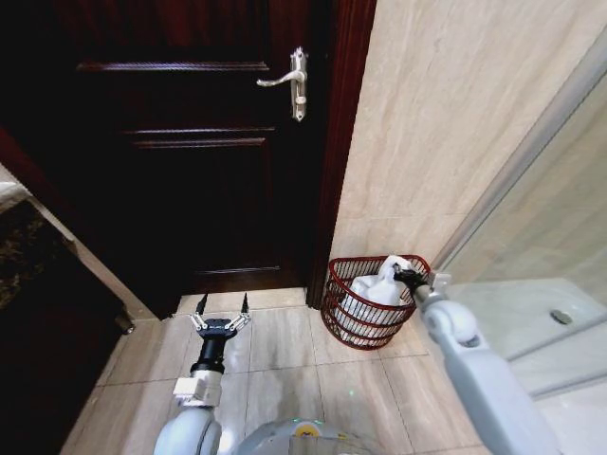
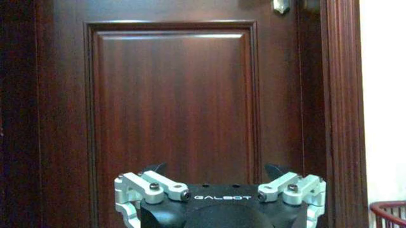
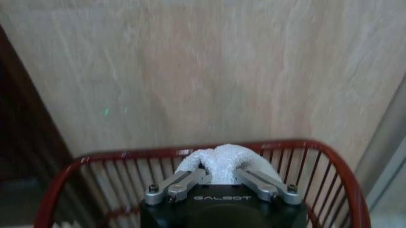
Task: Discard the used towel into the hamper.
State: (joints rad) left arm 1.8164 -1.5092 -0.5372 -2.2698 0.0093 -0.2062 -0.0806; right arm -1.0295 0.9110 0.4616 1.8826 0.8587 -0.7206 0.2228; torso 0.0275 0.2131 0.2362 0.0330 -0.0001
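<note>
The hamper is a round red wire basket on the floor in the corner by the tiled wall; its rim also shows in the right wrist view. The white towel hangs down into it. My right gripper is over the hamper's rim, shut on the towel's top fold. My left gripper is held low over the floor tiles to the left, facing the dark door, fingers open and empty.
A dark wooden door with a metal handle stands behind the left gripper. The beige tiled wall backs the hamper. A glass shower screen and a raised tray lie on the right. A counter edge runs along the left.
</note>
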